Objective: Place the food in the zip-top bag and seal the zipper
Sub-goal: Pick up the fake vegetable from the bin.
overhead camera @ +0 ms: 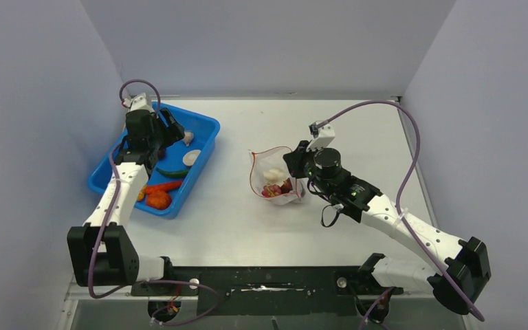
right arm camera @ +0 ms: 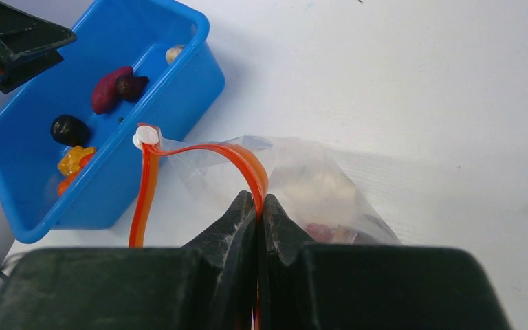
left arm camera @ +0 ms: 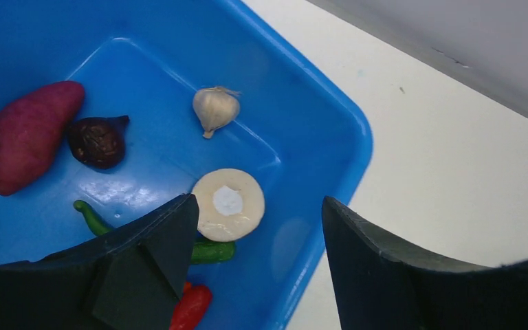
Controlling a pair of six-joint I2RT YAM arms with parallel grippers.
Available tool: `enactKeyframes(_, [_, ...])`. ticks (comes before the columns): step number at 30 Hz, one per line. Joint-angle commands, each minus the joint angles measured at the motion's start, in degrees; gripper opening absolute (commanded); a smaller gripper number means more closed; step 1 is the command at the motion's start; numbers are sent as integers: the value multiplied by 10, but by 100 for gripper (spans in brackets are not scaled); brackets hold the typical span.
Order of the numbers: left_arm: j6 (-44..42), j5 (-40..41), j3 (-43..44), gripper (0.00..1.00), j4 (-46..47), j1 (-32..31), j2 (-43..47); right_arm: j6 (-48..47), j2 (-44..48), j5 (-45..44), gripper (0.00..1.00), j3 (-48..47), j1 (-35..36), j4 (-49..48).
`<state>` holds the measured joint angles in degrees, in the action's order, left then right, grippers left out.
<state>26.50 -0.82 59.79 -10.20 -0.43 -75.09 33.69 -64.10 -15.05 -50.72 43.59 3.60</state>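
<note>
Two hands are working apart: the left hand [left arm camera: 258, 206] is hovering open, empty, over food [left arm camera: 27, 134] near the blue bin [left arm camera: 357, 130] rim; the right hand [right arm camera: 256, 203] is pinching the zip-top bag [right arm camera: 316, 179] by its zipper [right arm camera: 240, 155], across bare table [right arm camera: 419, 82] from the bin, pieces seemingly inside.

No text, label, brand, number or sign can be read in any of the three views
</note>
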Motion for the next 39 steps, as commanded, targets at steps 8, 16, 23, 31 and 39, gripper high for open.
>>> enactKeyframes(8, [-27,-1,58,76,74,42,-148,-1,6,-15,0,-24,-13,-11])
enactKeyframes(16, [-31,-14,81,66,139,53,-238,-6,-29,-25,0,-58,-14,14])
enactKeyframes(23, [-40,-53,131,64,129,54,-309,-10,-68,-22,0,-106,-15,41])
enactKeyframes(31, [-16,-97,177,63,122,53,-374,-4,-114,2,0,-153,-17,34])
enactKeyframes(39, [-10,-110,180,59,135,53,-403,14,-147,25,0,-168,-16,19])
